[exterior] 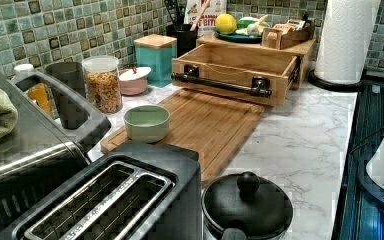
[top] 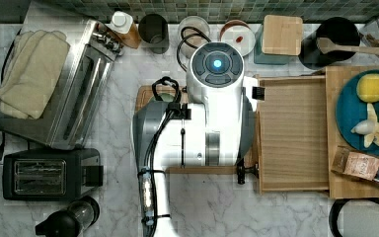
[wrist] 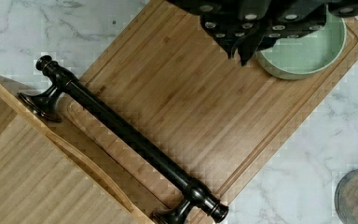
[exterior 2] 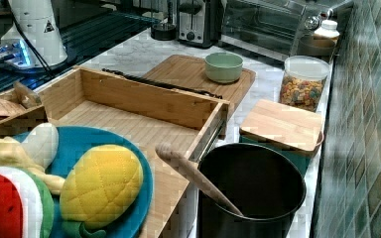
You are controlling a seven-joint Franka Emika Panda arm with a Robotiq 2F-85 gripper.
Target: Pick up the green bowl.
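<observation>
A bowl (exterior: 147, 123) is sitting on a cutting board (exterior: 205, 125), near the corner closest to a cereal jar (exterior: 102, 83). The cutting board is lying on the table (exterior: 300, 145), with a tray (exterior: 235, 67) and its bar handle (exterior: 220, 84) sitting just behind it in the left view. In the left view, a toaster (exterior: 105, 200) is standing in front of the board. In the top view, the arm (top: 212, 113) is hanging over the board.

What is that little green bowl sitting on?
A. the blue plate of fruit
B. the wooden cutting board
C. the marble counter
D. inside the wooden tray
B: the green bowl stands near a corner of the wooden cutting board, apart from the wooden tray.
</observation>
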